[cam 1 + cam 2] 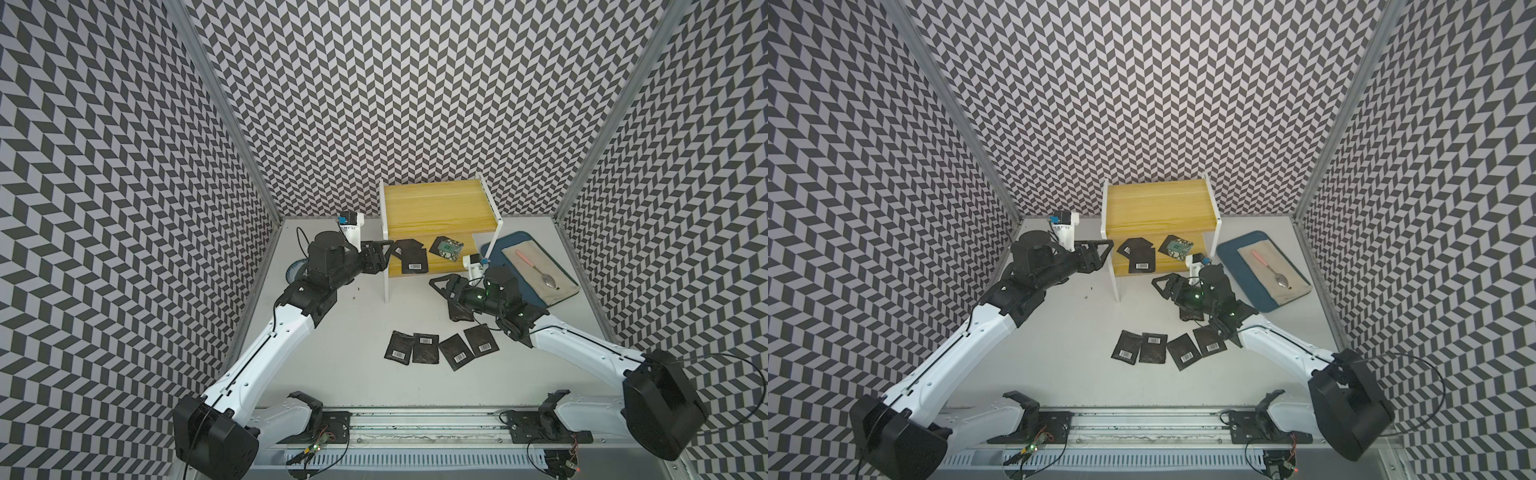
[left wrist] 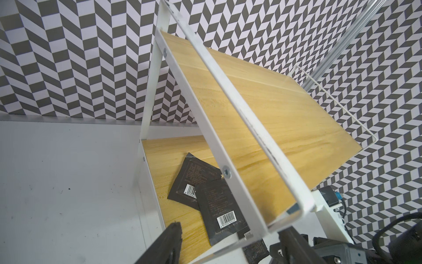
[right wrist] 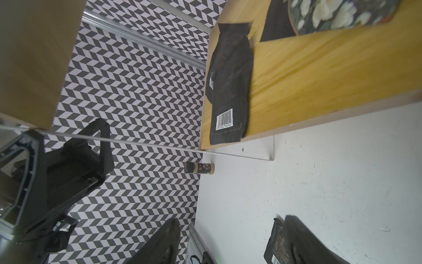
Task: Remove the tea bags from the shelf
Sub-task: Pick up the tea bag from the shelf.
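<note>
Beside the white-framed yellow wooden shelf (image 1: pixel 436 208), the left gripper (image 1: pixel 384 250), jaws apart and empty, faces 2 overlapping flat black tea bags (image 1: pixel 413 258); the right gripper (image 1: pixel 439 287), likewise spread, lies farther.

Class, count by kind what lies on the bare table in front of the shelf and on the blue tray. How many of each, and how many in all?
Tea bags: 5 (four in a row, one apart nearer the shelf)
Cloth: 1
Spoon: 1
Total: 7
</note>
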Motion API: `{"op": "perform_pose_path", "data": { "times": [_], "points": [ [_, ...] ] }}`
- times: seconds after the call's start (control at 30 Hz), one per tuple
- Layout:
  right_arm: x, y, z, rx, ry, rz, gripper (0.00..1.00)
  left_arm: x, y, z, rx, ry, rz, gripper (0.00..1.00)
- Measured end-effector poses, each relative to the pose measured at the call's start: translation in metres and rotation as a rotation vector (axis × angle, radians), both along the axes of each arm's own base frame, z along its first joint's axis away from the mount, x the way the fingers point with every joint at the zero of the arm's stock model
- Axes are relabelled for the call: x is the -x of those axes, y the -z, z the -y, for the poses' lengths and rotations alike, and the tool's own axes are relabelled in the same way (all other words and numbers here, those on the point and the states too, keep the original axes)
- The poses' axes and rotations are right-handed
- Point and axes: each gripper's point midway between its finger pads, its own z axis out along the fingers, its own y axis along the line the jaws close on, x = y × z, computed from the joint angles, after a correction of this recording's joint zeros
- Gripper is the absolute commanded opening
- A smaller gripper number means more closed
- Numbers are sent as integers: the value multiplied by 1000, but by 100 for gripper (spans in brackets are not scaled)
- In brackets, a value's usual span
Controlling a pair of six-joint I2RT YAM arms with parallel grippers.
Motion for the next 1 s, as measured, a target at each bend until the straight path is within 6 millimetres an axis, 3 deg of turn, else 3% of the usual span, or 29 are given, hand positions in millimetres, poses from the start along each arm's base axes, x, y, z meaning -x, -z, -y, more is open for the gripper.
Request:
{"op": "perform_pose_path", "data": {
  "times": [0.27, 0.5, 0.77, 1.0],
  "points": [
    [-17, -8, -13, -64, 47, -4, 74, -3, 3, 0, -5, -3, -1, 68],
    [-35, 2, -21, -84, 94, -57, 64, -5, 4, 1, -6, -4, -2, 67],
    [-47, 15, -26, -100, 132, -118, 62, -8, 6, 2, -6, -4, -4, 66],
    [-60, 8, -29, -121, 177, -124, 61, -8, 6, 1, -6, -6, -3, 66]
  ]
}}
